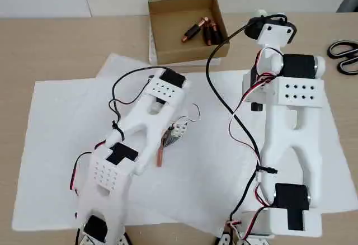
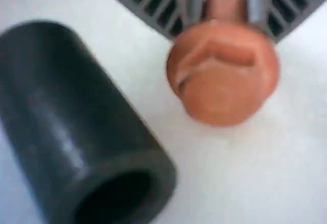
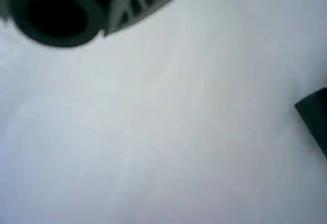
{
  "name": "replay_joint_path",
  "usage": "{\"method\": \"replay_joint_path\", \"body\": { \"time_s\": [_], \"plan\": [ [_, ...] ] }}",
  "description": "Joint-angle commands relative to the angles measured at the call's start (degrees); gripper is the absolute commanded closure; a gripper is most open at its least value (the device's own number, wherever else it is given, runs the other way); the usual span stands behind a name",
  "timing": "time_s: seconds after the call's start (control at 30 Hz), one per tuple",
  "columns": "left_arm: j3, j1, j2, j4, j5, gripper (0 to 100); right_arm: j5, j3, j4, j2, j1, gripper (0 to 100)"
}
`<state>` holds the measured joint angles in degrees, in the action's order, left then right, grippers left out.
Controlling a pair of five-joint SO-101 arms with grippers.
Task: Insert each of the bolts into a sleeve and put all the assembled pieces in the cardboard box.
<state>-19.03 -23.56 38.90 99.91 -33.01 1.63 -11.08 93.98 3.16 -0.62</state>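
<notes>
Grasping noted first: we record the left claw (image 2: 225,1) clenched on the shank of a copper bolt (image 2: 223,73), with ribbed fingers (image 2: 148,1) on either side and the bolt head facing the wrist camera. Just beside the bolt, not touching it, a black sleeve (image 2: 76,132) lies on its side on the white paper (image 2: 265,183), its open end toward the camera. In the high view we place this claw near the paper's middle, with the bolt pointing toward 6 o'clock.

Right claw (image 1: 255,100): at 3 o'clock from the left one, low over the paper. We cannot tell whether it is clenched or released. A second sleeve (image 3: 56,14) shows close against it, bore toward the camera. A dark corner (image 3: 314,124) at that view's edge is perhaps another part; we leave it unidentified.

Cardboard box (image 1: 162,32): at 12 o'clock on the table (image 1: 56,38), at the paper's far edge, about 1 o'clock from the left claw. Several assembled pieces (image 1: 202,30) lie inside, nearer its 3 o'clock wall.

Scissors (image 1: 344,55): at the table's 2 o'clock edge, well apart from the box.
</notes>
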Motion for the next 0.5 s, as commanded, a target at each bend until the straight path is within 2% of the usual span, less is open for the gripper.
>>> {"method": "replay_joint_path", "body": {
  "time_s": [0.0,0.17,0.3,0.47],
  "plan": [
    [-1.5,-0.9,0.0,-0.1,-3.5,99,-0.2,-0.4,-0.4,2.7,0.0,99.4],
    [-1.5,3.4,0.2,0.0,-10.9,99,-0.4,-0.4,-0.4,2.7,0.0,99.4],
    [-3.6,7.4,0.0,0.4,-11.3,99,-0.4,-0.4,-0.4,2.7,0.0,99.4],
    [-8.4,7.4,0.1,0.4,-14.3,99,-0.4,-0.4,-0.4,3.0,0.0,99.4]
  ]
}}
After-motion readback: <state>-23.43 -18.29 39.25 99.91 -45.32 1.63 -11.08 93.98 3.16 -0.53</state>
